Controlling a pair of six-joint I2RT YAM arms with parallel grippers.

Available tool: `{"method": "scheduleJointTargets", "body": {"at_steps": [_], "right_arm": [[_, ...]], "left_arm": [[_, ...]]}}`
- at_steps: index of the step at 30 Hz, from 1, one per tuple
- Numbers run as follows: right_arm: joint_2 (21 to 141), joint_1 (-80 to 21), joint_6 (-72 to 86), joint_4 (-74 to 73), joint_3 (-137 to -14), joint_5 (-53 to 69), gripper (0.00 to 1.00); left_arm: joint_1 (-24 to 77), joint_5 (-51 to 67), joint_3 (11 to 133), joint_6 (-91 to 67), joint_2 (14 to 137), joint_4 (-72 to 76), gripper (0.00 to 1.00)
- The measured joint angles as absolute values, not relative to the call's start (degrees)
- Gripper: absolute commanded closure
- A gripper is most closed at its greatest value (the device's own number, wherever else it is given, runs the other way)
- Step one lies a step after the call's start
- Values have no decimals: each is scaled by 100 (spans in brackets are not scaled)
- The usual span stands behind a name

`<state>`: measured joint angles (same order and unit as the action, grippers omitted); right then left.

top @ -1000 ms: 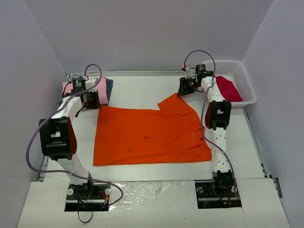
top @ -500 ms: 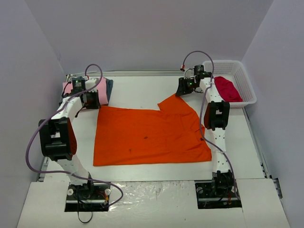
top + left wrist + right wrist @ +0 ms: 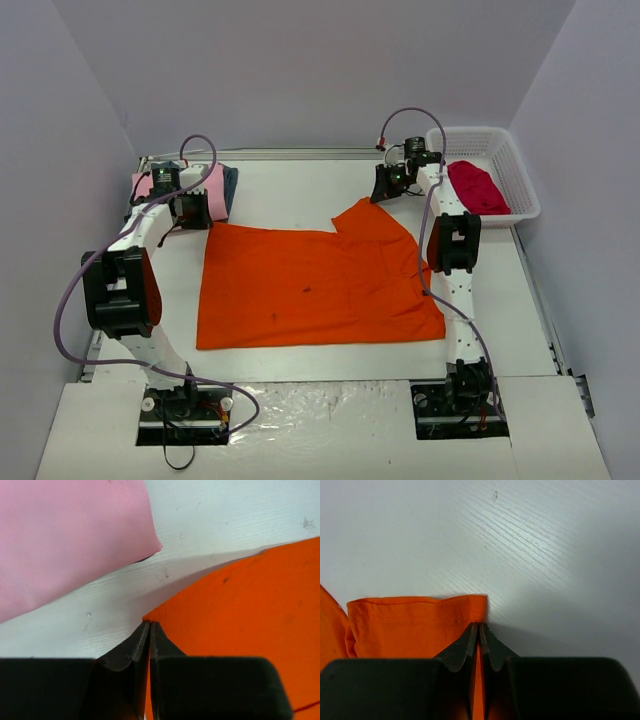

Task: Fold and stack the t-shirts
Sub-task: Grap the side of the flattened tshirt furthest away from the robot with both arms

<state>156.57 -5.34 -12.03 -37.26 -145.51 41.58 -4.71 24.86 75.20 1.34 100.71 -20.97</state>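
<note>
A bright orange t-shirt (image 3: 310, 285) lies spread flat across the middle of the table. My left gripper (image 3: 190, 212) is shut on its far left corner (image 3: 165, 615), next to a folded light pink t-shirt (image 3: 210, 185) that lies on a dark blue-grey one (image 3: 231, 186). The pink shirt fills the upper left of the left wrist view (image 3: 65, 540). My right gripper (image 3: 386, 188) is shut on the hem of the orange shirt's far right sleeve (image 3: 420, 622). A crimson red t-shirt (image 3: 478, 187) lies crumpled in the basket.
A white plastic lattice basket (image 3: 515, 165) stands at the far right corner of the table. Grey walls close in the left, back and right sides. The white table top (image 3: 300, 190) shows between the two grippers.
My right gripper has closed on the orange sleeve. The left arm has not moved.
</note>
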Motion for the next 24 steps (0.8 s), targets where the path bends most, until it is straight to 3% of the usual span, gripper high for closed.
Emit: {"method": "scheduleJointTargets", "body": {"at_steps": [17,24], "right_arm": [[15568,-530,-1334,-3732,-14545,3857,100],[14459,-370,-1400,-3760,-13670,3953,100]], "left_arm": [[-471,2703,7968,158,10239,-2421,98],[-515,3199,8160,296,10210,-2620,98]]}}
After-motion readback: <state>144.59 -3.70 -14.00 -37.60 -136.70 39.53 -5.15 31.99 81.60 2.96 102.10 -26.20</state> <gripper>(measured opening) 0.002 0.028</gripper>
